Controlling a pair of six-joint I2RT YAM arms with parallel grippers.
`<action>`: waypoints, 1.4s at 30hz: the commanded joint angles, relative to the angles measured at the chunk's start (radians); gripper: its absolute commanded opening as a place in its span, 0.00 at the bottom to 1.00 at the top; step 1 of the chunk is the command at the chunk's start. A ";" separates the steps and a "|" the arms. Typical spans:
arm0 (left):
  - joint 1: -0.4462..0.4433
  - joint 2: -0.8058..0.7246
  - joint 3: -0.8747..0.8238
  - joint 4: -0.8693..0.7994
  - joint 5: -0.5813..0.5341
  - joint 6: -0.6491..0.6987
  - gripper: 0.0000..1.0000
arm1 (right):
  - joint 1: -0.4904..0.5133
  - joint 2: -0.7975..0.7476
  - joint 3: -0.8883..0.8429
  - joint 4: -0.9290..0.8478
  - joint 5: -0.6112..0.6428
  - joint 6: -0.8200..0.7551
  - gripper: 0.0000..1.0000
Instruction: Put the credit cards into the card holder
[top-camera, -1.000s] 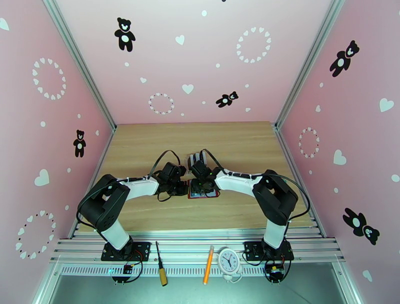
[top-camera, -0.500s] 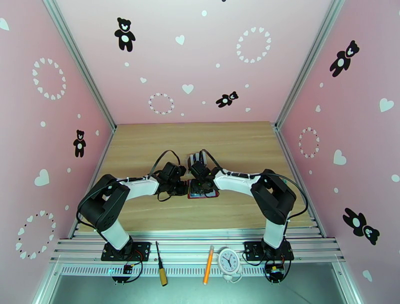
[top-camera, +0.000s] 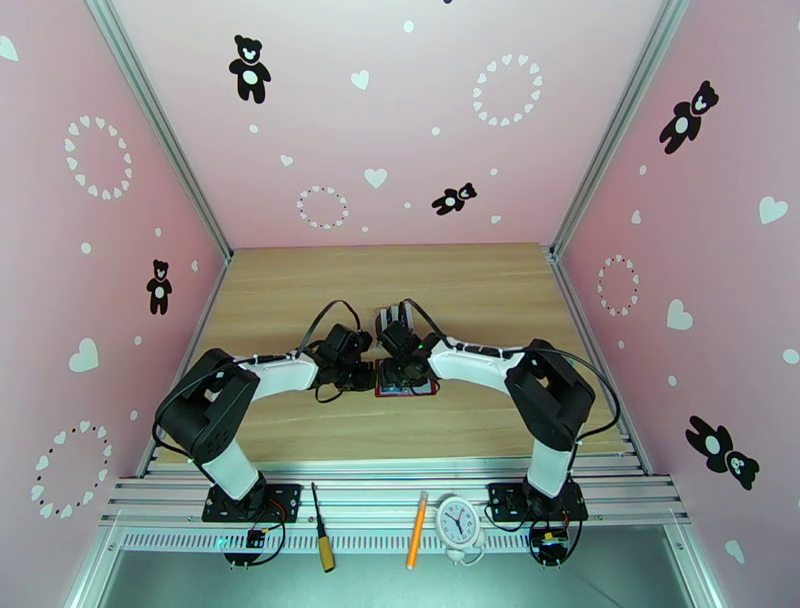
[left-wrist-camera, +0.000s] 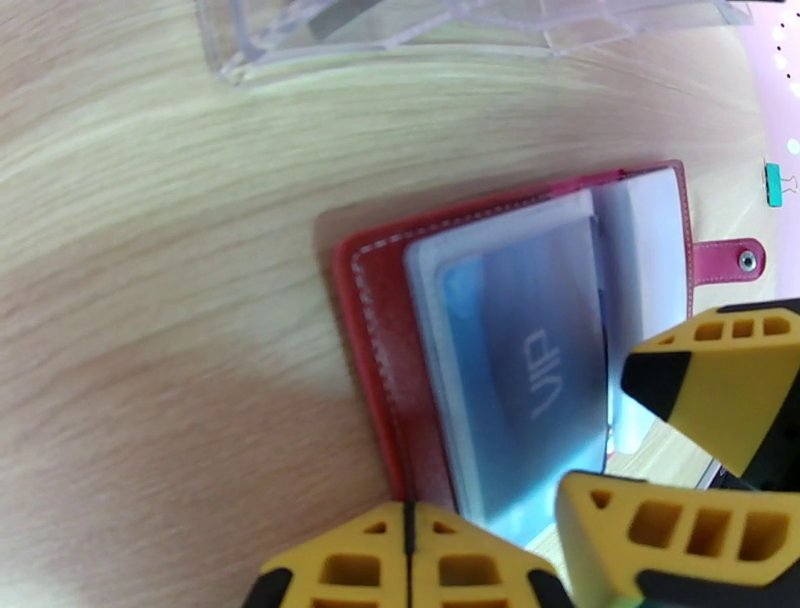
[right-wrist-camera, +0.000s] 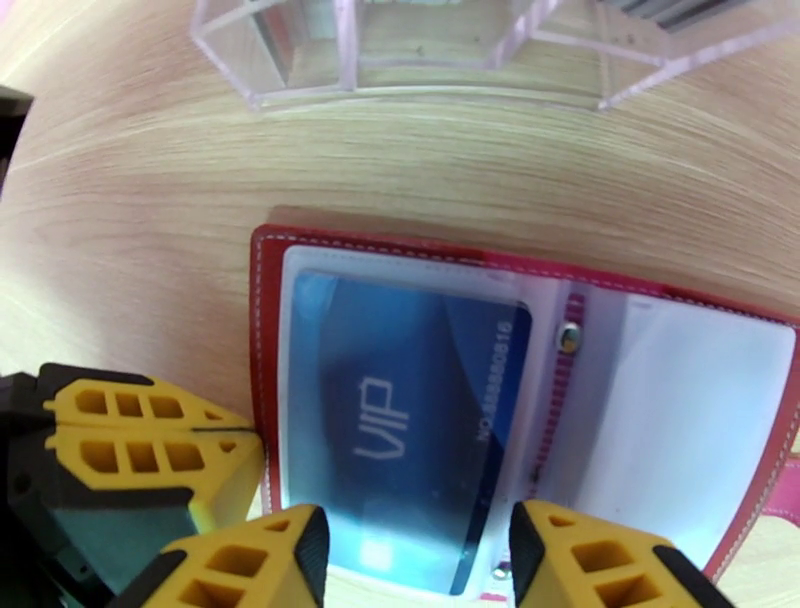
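A light wooden table (top-camera: 300, 290) sits inside a pink booth with black bear and white heart stickers, and two black-and-white robot arms reach to its middle from the near edge. There a small dark red leather-like folding card holder (right-wrist-camera: 264, 330) lies open and flat, its pink snap tab (left-wrist-camera: 728, 262) sticking out to one side. A teal-blue plastic card (right-wrist-camera: 400, 400) printed "VIP" lies inside the clear pocket on one half of the holder; the other half shows a whitish clear pocket (right-wrist-camera: 690, 400). The left gripper (left-wrist-camera: 408, 515) has its yellow fingers pressed together, tips right at the holder's red outer edge on the card's side. The right gripper (right-wrist-camera: 415, 555) has its yellow fingers spread apart over the near end of the card, holding nothing. A clear slotted plastic rack (right-wrist-camera: 420, 50) stands just beyond the holder, apart from it.
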 joint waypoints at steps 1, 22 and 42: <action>0.001 -0.030 -0.002 -0.021 -0.061 0.010 0.10 | -0.003 -0.050 0.018 -0.038 0.018 -0.010 0.54; 0.013 -0.092 -0.037 0.019 -0.048 0.002 0.45 | -0.041 -0.208 -0.036 -0.090 0.052 -0.036 0.65; 0.021 -0.113 -0.056 0.049 -0.028 -0.006 0.50 | -0.189 -0.411 -0.164 -0.159 0.065 -0.094 0.68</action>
